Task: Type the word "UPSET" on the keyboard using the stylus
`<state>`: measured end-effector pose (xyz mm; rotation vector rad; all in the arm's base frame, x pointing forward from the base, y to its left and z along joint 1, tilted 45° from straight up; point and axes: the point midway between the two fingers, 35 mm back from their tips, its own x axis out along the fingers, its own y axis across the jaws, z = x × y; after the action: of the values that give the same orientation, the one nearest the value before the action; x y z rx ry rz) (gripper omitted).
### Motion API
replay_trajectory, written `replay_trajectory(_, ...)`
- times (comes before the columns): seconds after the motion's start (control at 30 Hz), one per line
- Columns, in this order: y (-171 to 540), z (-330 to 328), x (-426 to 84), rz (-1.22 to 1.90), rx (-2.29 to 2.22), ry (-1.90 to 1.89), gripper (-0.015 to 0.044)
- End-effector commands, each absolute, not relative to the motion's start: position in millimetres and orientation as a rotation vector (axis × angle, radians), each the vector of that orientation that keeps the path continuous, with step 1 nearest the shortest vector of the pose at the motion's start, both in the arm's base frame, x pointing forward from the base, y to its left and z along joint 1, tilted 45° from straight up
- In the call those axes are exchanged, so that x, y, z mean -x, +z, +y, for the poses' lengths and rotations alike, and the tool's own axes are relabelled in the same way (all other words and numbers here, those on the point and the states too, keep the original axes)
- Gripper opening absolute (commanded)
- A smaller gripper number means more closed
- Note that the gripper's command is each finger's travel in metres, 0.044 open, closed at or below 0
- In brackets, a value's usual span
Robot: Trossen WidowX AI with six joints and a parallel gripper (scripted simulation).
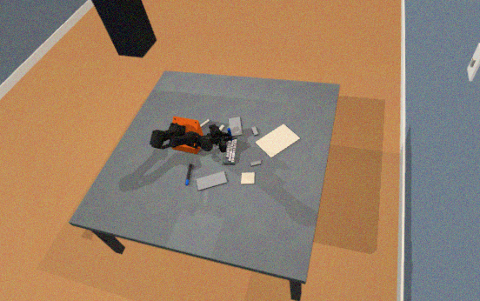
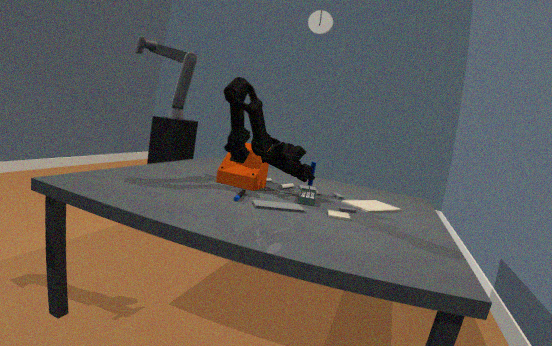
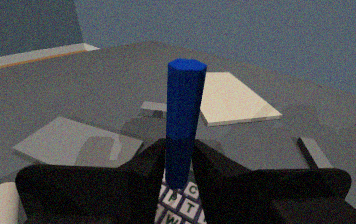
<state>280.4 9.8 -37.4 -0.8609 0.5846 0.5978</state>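
My gripper (image 1: pixel 229 136) (image 2: pixel 311 176) (image 3: pixel 178 144) is shut on the blue stylus (image 1: pixel 230 130) (image 2: pixel 313 168) (image 3: pixel 185 105), which stands nearly upright between the fingers. The keyboard (image 1: pixel 231 152) (image 2: pixel 307 196) (image 3: pixel 189 205) lies below, with white keys and a dark green case. In the wrist view the stylus's lower end is over the P key (image 3: pixel 170 194), with the C, T and W keys close by. The fingers hide much of the keyboard. Whether the tip touches or presses a key cannot be told.
A black and blue pen (image 1: pixel 189 175) (image 2: pixel 240 195) and a long grey slab (image 1: pixel 211 181) (image 2: pixel 278 205) lie beside the keyboard. A grey block (image 1: pixel 235 125) (image 3: pixel 60 140) lies behind it. A large cream board (image 1: pixel 278 140) (image 2: pixel 372 205) (image 3: pixel 235 100) and a small cream pad (image 1: pixel 248 177) (image 2: pixel 339 214) lie beyond.
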Motion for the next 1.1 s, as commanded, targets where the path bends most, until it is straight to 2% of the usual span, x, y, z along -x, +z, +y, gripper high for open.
replay_trajectory(0.0,-39,9,-281,0.579,0.863,0.605,0.0081)
replay_trajectory(1.07,-34,15,-282,0.58,0.864,0.605,0.0081)
